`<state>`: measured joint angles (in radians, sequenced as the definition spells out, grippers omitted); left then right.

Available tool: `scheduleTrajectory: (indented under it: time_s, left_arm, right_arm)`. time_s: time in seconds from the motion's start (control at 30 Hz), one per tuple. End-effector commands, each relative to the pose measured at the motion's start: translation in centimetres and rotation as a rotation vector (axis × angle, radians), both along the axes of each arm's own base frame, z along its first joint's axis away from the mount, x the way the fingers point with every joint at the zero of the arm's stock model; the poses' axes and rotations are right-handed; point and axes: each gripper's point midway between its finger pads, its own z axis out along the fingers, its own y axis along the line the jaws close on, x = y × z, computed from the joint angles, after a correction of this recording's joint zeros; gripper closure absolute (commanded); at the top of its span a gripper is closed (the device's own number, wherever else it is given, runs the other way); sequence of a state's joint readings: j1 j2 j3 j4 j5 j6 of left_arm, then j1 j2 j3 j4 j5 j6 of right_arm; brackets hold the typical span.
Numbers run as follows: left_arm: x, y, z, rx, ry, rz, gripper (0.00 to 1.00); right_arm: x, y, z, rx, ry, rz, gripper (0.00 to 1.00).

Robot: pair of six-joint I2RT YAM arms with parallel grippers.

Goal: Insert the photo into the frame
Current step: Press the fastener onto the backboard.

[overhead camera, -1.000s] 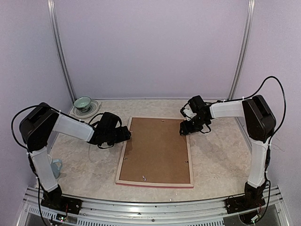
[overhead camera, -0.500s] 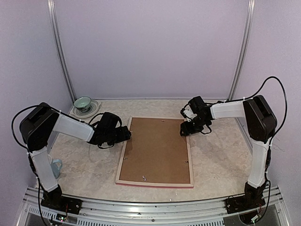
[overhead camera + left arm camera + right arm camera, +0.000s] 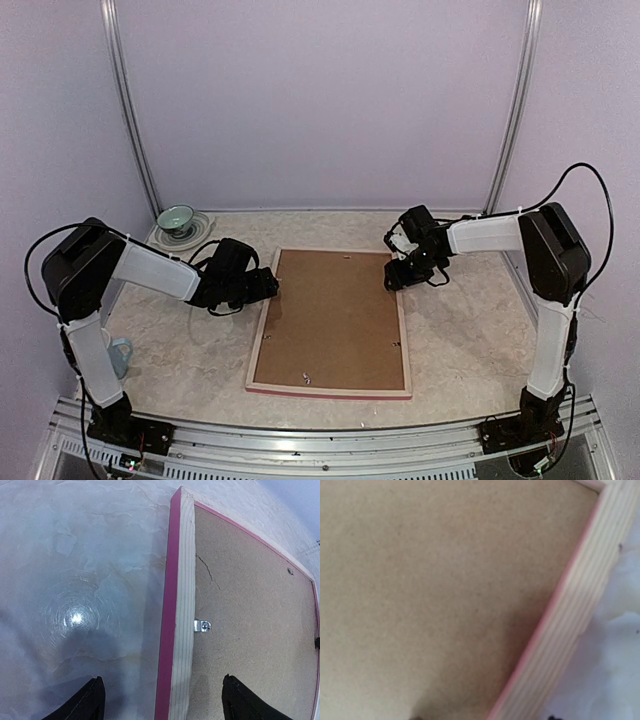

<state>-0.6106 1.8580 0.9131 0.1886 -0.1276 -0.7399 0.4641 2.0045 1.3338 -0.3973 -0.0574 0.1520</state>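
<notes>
The pale marbled worktop [image 3: 470, 340] is carrying the frame [image 3: 330, 387], which is lying flat at centre, wood side up. A green bowl [image 3: 176, 217] is sitting on a saucer [image 3: 200, 228] at the far-left corner.

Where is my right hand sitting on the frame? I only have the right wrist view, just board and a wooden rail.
Observer: Your right hand is at the frame's far right corner, by the top camera.
Operator: And the left hand?
Observer: The left hand is open astride the left rail, one finger over the table, the other over the backing board.
Operator: What holds the board in?
Observer: The left wrist view shows a metal clip at the left rail.
</notes>
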Motion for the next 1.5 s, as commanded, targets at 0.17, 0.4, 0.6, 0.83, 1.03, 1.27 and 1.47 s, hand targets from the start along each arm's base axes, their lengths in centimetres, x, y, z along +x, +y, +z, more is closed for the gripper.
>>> scheduleTrajectory:
  time_s: [0.17, 0.4, 0.6, 0.83, 1.03, 1.27, 1.47]
  left_arm:
    - [-0.75, 0.24, -1.71, 0.014, 0.042, -0.003, 0.21]
    - [-0.75, 0.19, -1.7, 0.012, 0.042, -0.003, 0.21]
    - [-0.77, 0.18, -1.77, 0.012, 0.044, -0.004, 0.21]
    - [-0.84, 0.37, -2.21, 0.023, 0.051, 0.0, 0.21]
    - [-0.91, 0.45, -2.24, 0.023, 0.052, 0.002, 0.21]
    - [-0.91, 0.42, -2.12, 0.019, 0.049, 0.002, 0.21]
    - [-0.93, 0.41, -2.14, 0.017, 0.049, 0.002, 0.21]
  right_arm:
    - [-2.04, -4.16, -2.74, -0.186, 0.077, -0.069, 0.44]
    - [-1.78, -4.45, -2.33, -0.191, 0.065, -0.085, 0.49]
    - [-1.85, -4.34, -2.59, -0.179, 0.079, -0.085, 0.5]
    - [-2.03, -3.83, -2.68, -0.151, 0.092, -0.078, 0.52]
    - [-2.34, -3.74, -3.0, -0.143, 0.105, -0.076, 0.55]
    - [-2.59, -3.61, -3.18, -0.133, 0.116, -0.074, 0.58]
    - [-2.55, -3.72, -3.01, -0.138, 0.113, -0.077, 0.58]
